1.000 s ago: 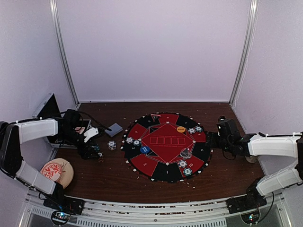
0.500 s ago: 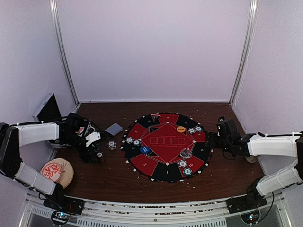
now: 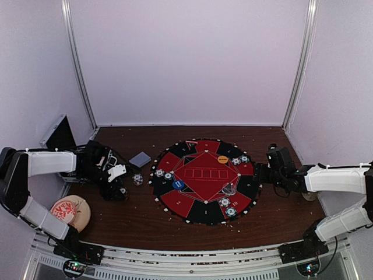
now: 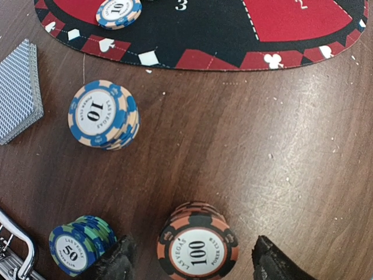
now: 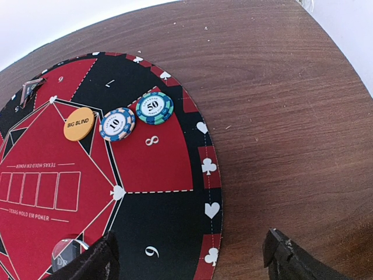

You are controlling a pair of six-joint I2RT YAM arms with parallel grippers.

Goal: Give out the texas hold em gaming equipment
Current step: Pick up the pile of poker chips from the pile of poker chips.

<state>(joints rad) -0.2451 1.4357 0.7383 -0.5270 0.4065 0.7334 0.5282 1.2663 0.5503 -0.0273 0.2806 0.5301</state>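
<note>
Left jaws stand open astride the reddish chip stack [image 4: 198, 251] at lower centre of the left wrist view, with gaps on either side, evidently placed to lift it. The teal stack [image 4: 78, 249] crowds their left side, while the tabletop [image 4: 280, 146] at right lies bare up to the mat [image 4: 233, 23] edge. Right jaws hang open and empty over the mat's right rim, with a blue chip [image 5: 116, 124] and a teal chip [image 5: 154, 108] set down at upper left and open wood rightward.

The left gripper [image 3: 119, 191] is seen lowered onto the dark wooden table [image 3: 145, 224], left of the round red-and-black felt mat [image 3: 204, 175]; a small pale chip stack [image 3: 137, 179] is spotted just beside it, a grey-blue card deck [image 3: 140, 159] further back, and the right gripper [image 3: 263, 172] is found poised at the mat's right edge
</note>
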